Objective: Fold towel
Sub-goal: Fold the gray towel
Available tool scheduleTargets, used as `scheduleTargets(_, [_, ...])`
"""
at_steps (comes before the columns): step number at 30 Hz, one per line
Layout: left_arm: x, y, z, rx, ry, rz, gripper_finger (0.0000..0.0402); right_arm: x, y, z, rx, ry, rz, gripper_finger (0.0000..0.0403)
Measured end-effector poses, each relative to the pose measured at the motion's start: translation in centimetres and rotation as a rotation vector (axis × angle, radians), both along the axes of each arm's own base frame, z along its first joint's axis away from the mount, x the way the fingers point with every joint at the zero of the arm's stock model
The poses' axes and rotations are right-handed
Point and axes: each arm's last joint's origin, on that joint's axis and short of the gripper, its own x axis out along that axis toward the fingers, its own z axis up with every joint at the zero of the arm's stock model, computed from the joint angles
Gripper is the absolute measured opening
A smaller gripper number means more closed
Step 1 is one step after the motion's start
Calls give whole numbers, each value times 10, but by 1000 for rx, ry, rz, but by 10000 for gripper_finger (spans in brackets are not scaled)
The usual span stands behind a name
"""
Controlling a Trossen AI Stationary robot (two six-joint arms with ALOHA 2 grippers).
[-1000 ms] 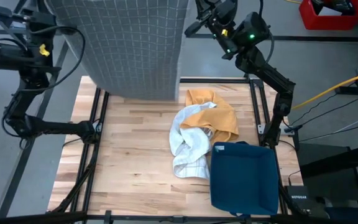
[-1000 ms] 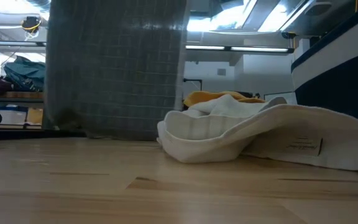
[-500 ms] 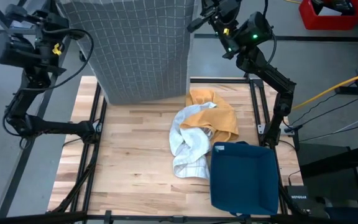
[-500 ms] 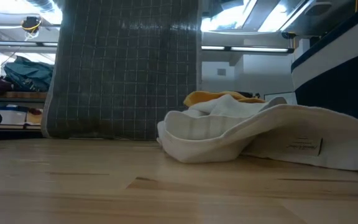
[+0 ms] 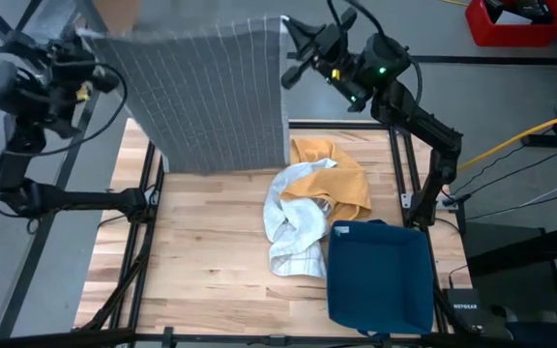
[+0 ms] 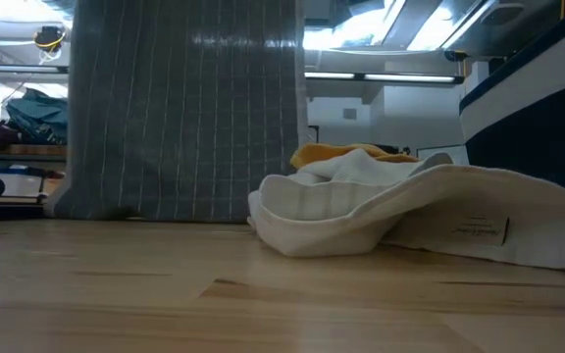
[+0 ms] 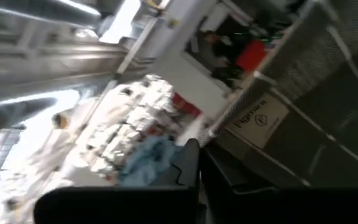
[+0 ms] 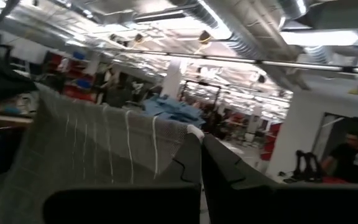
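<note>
Overhead, 2 grippers clamp the grey towel (image 5: 216,97).

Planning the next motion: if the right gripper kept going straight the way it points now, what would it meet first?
Probably nothing nearby. The right gripper, shut on a top corner of the grey towel, points out over the towel's upper edge into the room. Beyond the cloth, the way looks free, though depth is unclear.
</note>
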Motion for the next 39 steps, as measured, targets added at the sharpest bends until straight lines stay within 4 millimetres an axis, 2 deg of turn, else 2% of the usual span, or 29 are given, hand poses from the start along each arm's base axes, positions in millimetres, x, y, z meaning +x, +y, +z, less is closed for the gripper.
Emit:
scheduleTargets(10, [-9,-9,-48,-243,-44,-84,0,9,41,-15,52,174,89,1])
scheduleTargets(17, [-9,-13,-67,-431,-152,-238,0,13,58,-31,168,283,162,1])
scheduleTargets(27, [-11,-23,-90,-853,-325,-405,0,14,66,-47,325,376,262,1])
scheduleTargets(32, [-8,-29,-92,-1040,-438,-538,0,14,68,-53,408,406,356,1])
scheduleTargets(39, [-3,-35,-94,-1287,-587,-628,0,12,72,-65,582,485,453,1])
